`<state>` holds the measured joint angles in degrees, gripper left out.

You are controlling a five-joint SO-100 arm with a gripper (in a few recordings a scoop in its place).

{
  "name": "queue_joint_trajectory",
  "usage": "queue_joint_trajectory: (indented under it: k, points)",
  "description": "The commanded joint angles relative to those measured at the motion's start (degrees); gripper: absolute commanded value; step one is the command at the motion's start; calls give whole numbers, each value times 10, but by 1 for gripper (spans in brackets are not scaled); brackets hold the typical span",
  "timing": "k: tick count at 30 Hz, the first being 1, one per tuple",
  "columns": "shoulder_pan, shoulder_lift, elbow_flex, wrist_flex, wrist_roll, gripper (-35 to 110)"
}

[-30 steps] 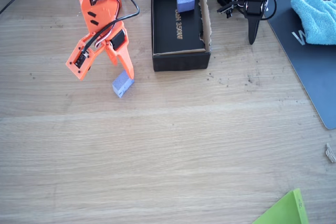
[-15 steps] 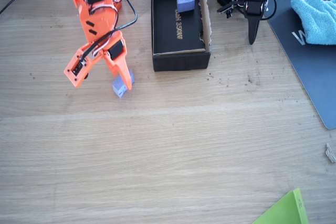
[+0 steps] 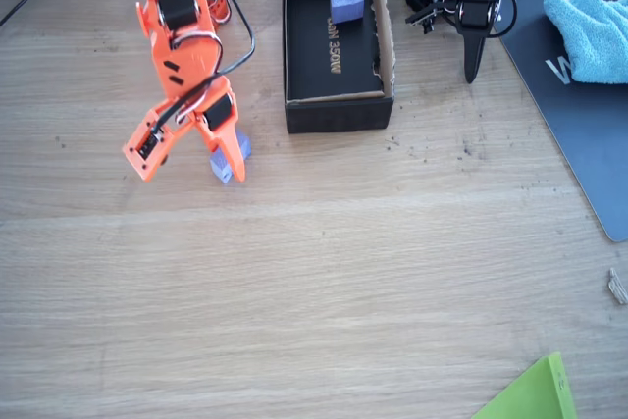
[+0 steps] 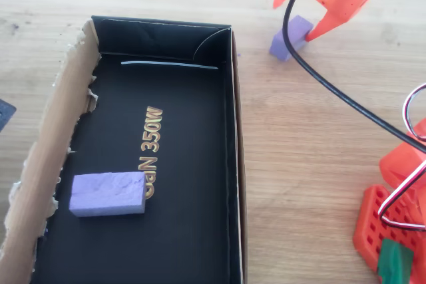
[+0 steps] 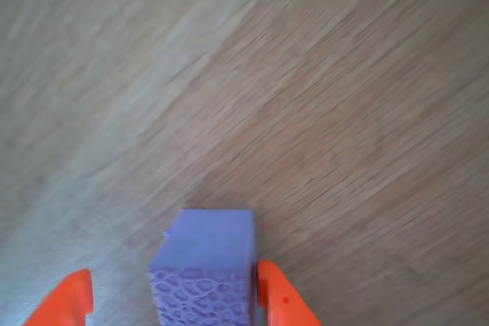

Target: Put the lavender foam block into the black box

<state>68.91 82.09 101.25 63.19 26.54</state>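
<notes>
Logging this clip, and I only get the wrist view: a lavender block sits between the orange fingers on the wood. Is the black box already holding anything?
Observer: Yes. A second lavender block lies on the floor of the black box, beside the gold lettering.
Operator: Where is the box from the block at the fingers?
Observer: In the fixed view it stands to the right of the lavender foam block, apart from it.
Operator: Anything else nearby?
Observer: A blue cloth lies on a dark mat at the fixed view's right edge.
</notes>
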Motion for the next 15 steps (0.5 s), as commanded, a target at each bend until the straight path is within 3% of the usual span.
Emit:
queue_joint_trajectory:
  k: [1, 4, 6, 15]
  points:
    - [5, -3, 5, -14, 11, 27]
    - [5, -13, 5, -26, 12, 22]
    - [4, -16, 2, -27, 8, 0]
    - [-3, 43, -15, 47, 11, 0]
